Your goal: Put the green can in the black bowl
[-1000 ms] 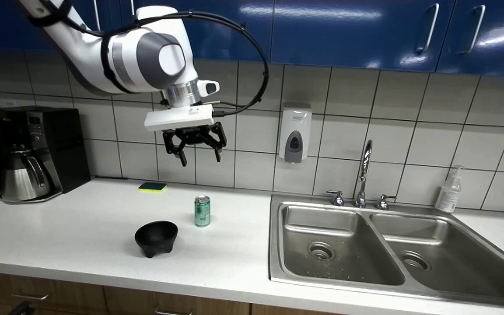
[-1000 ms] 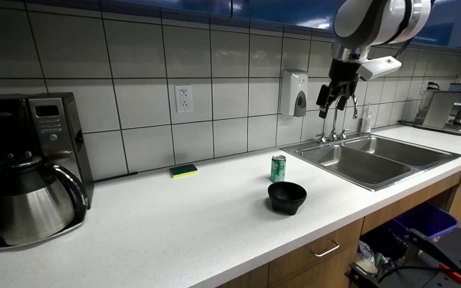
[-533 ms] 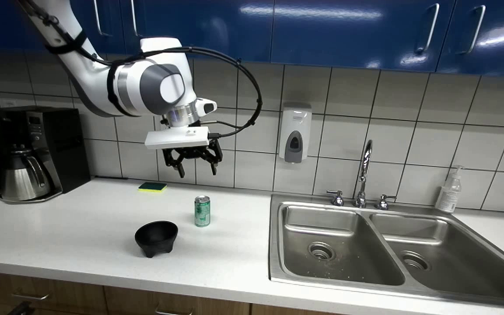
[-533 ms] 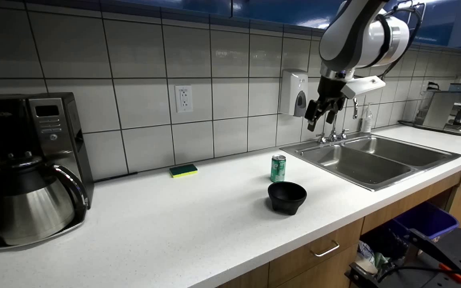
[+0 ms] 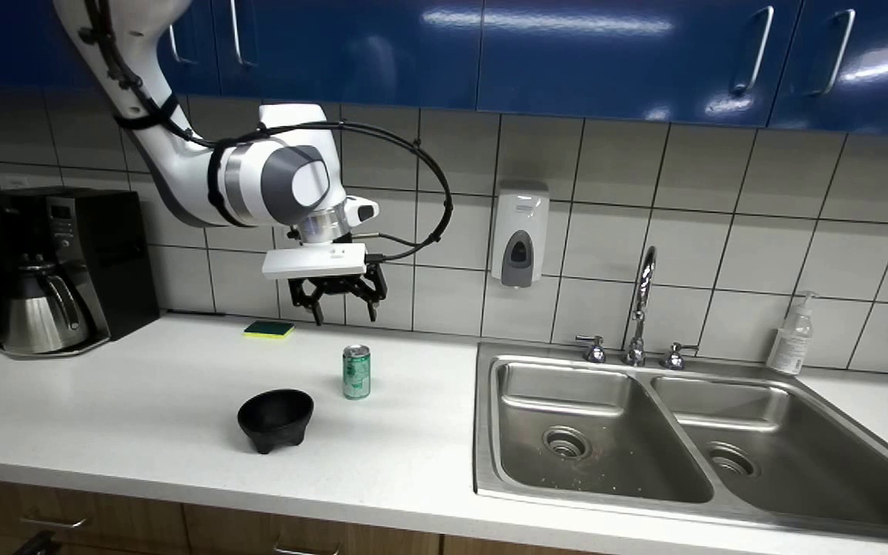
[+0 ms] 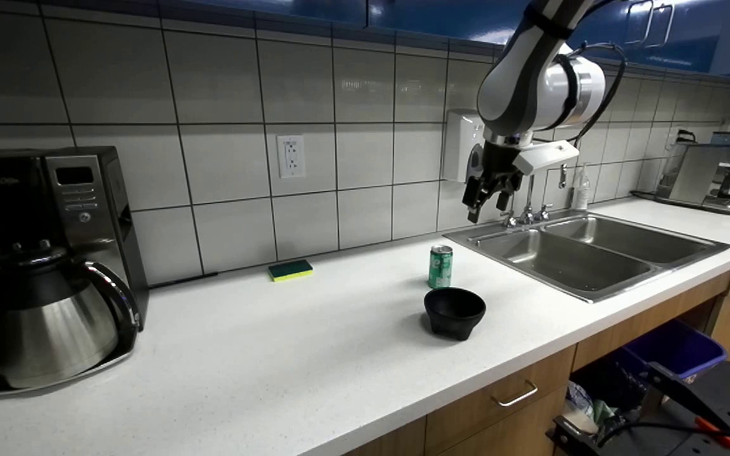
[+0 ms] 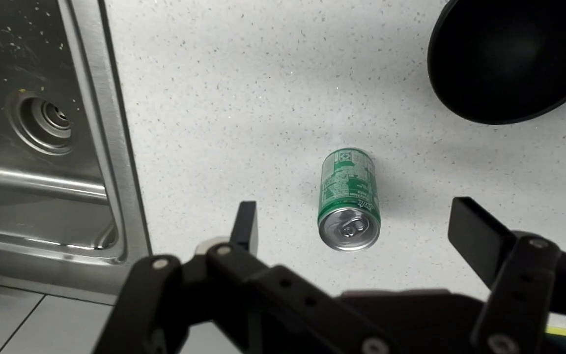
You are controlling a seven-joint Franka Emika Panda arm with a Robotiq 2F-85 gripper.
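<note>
The green can (image 5: 356, 373) stands upright on the white counter, with its silver top up; it also shows in an exterior view (image 6: 440, 267). The black bowl (image 5: 275, 420) stands near the can, closer to the counter's front edge, and it also shows in an exterior view (image 6: 454, 313). It appears empty. My gripper (image 5: 345, 317) is open and empty above the counter, higher than the can; it also shows in an exterior view (image 6: 487, 213). In the wrist view the can (image 7: 349, 196) appears between my spread fingertips (image 7: 355, 211), and the bowl (image 7: 509, 59) is partly cut off at upper right.
A steel double sink (image 5: 606, 432) is set into the counter beside the can. A sponge (image 5: 268, 330) lies by the tiled wall. A coffee maker (image 6: 61, 266) stands at the counter's far end. A soap dispenser (image 5: 520, 235) hangs on the wall, and blue cabinets (image 5: 629, 62) are above.
My gripper has come down toward the counter, and moved left in an exterior view, closer to above the can. It stays open. The can and bowl have not moved.
</note>
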